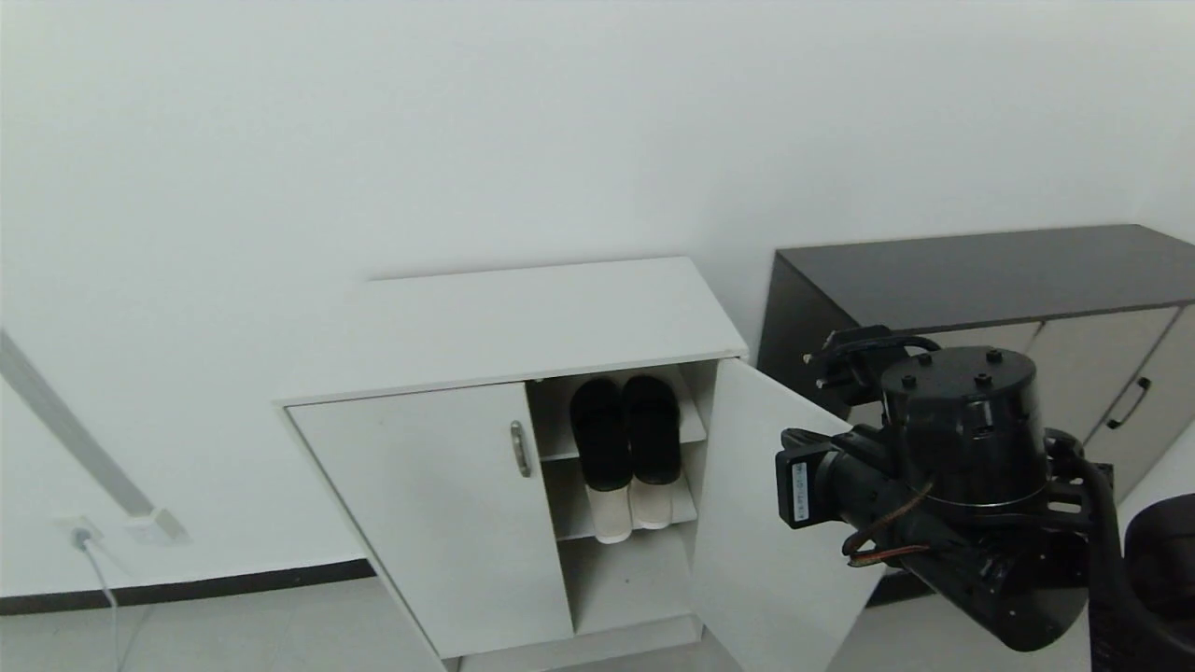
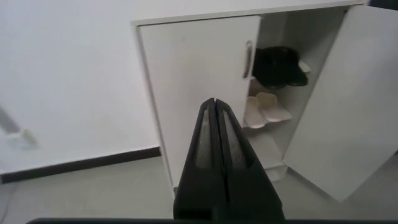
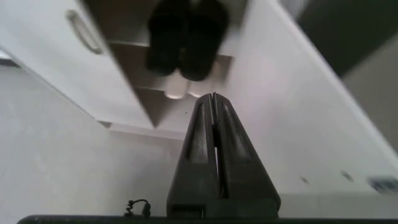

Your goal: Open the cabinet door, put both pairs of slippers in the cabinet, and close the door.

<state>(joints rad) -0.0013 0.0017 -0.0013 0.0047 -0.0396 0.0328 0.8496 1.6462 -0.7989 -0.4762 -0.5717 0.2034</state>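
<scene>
Sitting inside cabinet (image 1: 523,317), black slippers (image 1: 625,431) above white slippers (image 1: 635,509), ahead of right pincer (image 3: 214,98), pressed closed, empty; left pincer (image 2: 215,102) likewise

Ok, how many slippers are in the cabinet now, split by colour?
Black slippers: 2
White slippers: 2
Total: 4, the black pair on the shelf above the white pair, inside the white cabinet, whose right door stands open.
</scene>
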